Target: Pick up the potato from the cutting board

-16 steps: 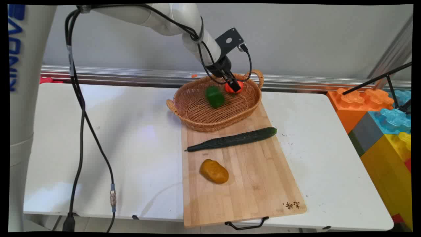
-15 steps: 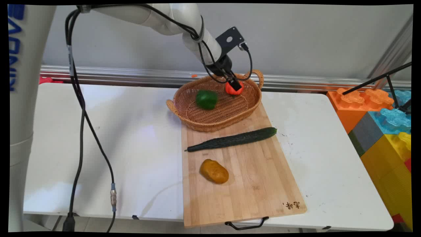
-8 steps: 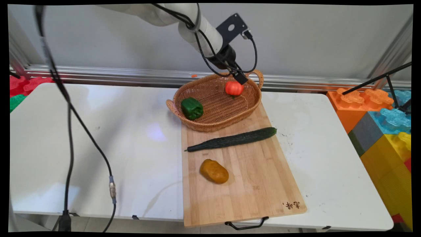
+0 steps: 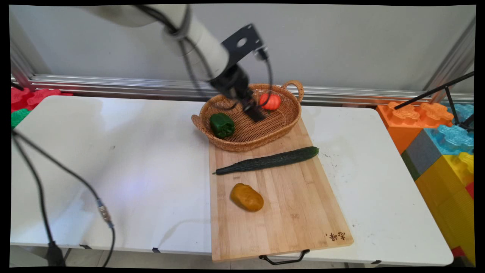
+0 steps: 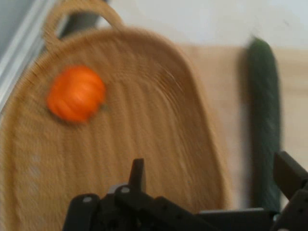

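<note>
Gripper (image 4: 257, 113) hung over the basket (image 4: 242, 144), fingers spread, holding nothing. Tomato (image 4: 270, 101) lay just right of it, at the far side; green pepper (image 4: 222, 124) lay left. The tomato looked light, smooth and likely to roll, best gripped across its middle.

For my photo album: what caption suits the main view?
Empty open robot hand over a wicker basket holding a tomato and a green pepper.

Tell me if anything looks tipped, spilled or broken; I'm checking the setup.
Nothing stands out. The basket sits upright with the tomato and green pepper inside; the cucumber and potato lie on the cutting board.
</note>
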`<action>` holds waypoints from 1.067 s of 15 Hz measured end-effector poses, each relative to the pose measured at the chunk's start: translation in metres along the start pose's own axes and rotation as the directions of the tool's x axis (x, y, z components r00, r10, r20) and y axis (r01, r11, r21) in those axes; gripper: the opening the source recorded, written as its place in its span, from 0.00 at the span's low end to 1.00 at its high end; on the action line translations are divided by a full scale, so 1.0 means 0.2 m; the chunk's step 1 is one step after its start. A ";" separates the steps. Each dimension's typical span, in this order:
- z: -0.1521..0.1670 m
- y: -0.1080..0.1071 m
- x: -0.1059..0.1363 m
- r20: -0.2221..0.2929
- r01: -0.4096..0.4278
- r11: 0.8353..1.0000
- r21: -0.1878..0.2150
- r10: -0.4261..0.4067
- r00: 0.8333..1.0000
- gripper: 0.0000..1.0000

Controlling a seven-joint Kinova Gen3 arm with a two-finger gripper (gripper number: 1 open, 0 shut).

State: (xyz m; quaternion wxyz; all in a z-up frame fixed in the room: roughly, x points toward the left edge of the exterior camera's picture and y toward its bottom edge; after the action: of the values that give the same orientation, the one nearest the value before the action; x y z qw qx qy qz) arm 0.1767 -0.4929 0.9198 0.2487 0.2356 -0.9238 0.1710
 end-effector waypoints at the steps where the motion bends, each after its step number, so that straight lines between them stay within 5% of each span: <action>1: -0.04 0.05 -0.07 0.023 -0.023 0.999 -0.023 0.023 0.999 1.00; 7: -0.14 0.30 -0.35 0.055 -0.212 0.966 -0.147 0.221 0.974 1.00; 16: 0.08 0.50 -0.46 0.005 -0.342 0.915 -0.214 0.352 0.936 1.00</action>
State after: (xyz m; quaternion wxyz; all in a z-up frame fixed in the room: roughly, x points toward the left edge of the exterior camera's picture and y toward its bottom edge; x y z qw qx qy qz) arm 0.1880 -0.3847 0.8366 0.2177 0.0441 -0.9689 0.1088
